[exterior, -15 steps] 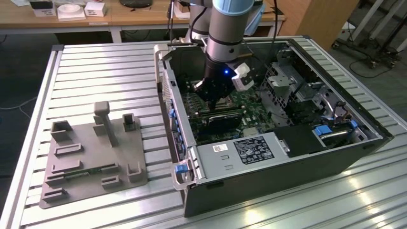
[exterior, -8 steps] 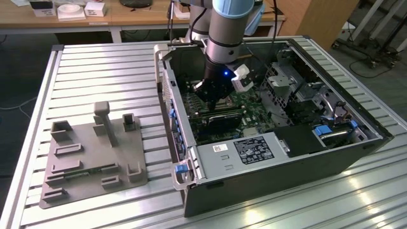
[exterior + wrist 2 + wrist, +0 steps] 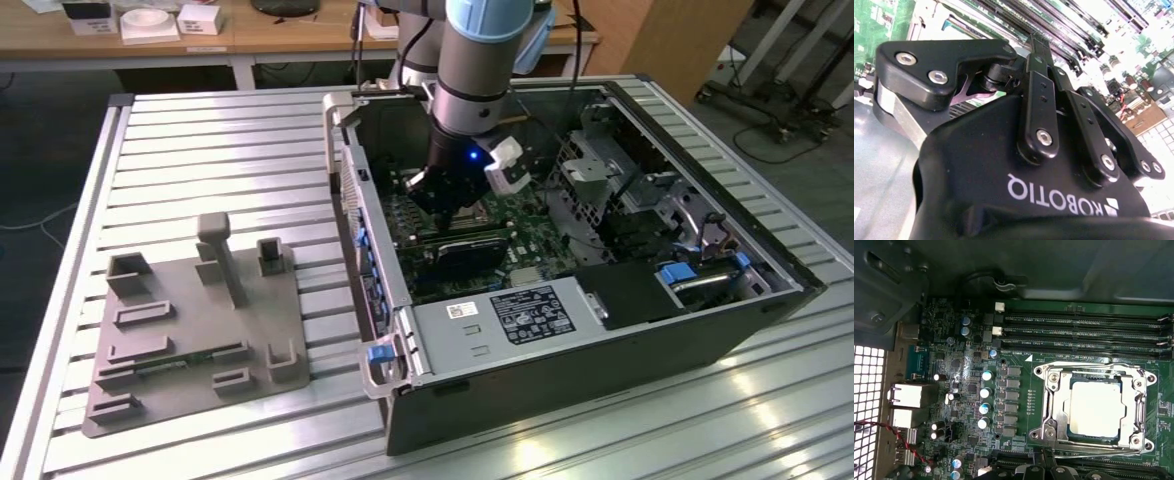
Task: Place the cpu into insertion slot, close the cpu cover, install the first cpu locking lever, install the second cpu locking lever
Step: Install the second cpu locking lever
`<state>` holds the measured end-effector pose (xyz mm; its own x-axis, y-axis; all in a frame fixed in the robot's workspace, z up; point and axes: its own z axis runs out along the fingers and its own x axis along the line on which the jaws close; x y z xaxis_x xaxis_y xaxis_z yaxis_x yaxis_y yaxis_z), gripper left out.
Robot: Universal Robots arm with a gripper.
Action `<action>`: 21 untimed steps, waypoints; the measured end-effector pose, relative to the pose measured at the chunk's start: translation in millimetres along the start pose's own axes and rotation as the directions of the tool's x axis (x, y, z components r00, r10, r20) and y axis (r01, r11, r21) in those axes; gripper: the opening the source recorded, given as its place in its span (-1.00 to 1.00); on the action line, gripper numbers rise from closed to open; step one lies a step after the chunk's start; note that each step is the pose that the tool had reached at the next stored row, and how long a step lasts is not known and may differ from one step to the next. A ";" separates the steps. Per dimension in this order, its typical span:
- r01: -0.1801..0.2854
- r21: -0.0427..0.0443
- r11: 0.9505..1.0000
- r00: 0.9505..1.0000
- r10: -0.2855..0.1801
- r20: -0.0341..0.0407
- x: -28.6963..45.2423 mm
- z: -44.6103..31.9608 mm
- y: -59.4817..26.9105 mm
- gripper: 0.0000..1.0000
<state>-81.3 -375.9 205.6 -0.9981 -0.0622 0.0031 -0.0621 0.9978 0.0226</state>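
The cpu point(image 3: 1094, 409) lies flat with its silvery top showing, seated in the insertion slot point(image 3: 1069, 433) on the green motherboard point(image 3: 1019, 365). The cpu cover point(image 3: 1055, 405) is folded down flat around it, the chip showing through its window. One thin locking lever point(image 3: 1089, 363) runs along one side of the socket, a second lever point(image 3: 1104, 452) along the opposite side. My gripper point(image 3: 1046, 458) is shut, its tips beside the end of that second lever; whether they touch it I cannot tell. In the exterior view the gripper point(image 3: 449, 212) reaches down into the open computer case point(image 3: 747, 330).
Long memory slots point(image 3: 1084, 330) flank the socket. Capacitors point(image 3: 986, 392), rear ports point(image 3: 906, 395) and a red-black cable point(image 3: 899, 440) lie to one side. A drive cage point(image 3: 614, 190) and the case walls close in. A grey fixture plate point(image 3: 187, 330) sits on the slatted table point(image 3: 214, 150).
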 end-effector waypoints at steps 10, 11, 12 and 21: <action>0.000 -0.004 1.000 1.000 0.000 0.000 1.7 1.6 0.5 -0.80; 0.000 -0.005 1.000 1.000 0.000 0.000 2.4 2.0 0.5 -0.80; 0.000 -0.005 1.000 1.000 0.000 0.000 3.1 2.4 0.6 -0.80; 0.000 -0.015 1.000 1.000 0.000 0.001 3.4 4.2 1.0 -0.80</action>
<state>-84.7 -375.0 201.4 -0.9981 -0.0623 0.0020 -0.0621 0.9974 0.0372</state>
